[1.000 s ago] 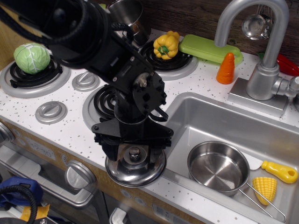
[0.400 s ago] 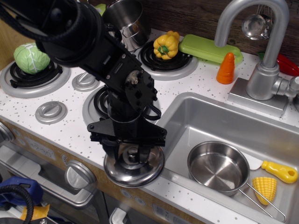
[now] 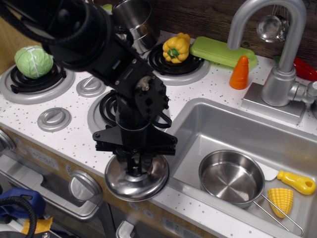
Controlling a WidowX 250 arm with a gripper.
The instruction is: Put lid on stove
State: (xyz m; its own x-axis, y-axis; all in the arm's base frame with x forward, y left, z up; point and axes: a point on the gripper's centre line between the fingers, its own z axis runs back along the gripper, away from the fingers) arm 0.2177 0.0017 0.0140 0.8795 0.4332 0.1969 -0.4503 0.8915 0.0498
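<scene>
A: Setting? A toy play kitchen on a robot test rig, not a working one.

B: Evidence?

A: White speckled stove with black spiral coil burners in silver rings and moulded grey dials. Silver sink basin alongside, grey arched faucet behind it.

B: Why a toy?

A: Plastic food throughout: cabbage and yellow pepper on burners, carrot near the faucet, corn in the basin.

B: Anything else?

A: Steel pan in the basin, steel pot at the back, dark wood-grain wall. Black robot arm overhead indicates a lab setup.
</scene>
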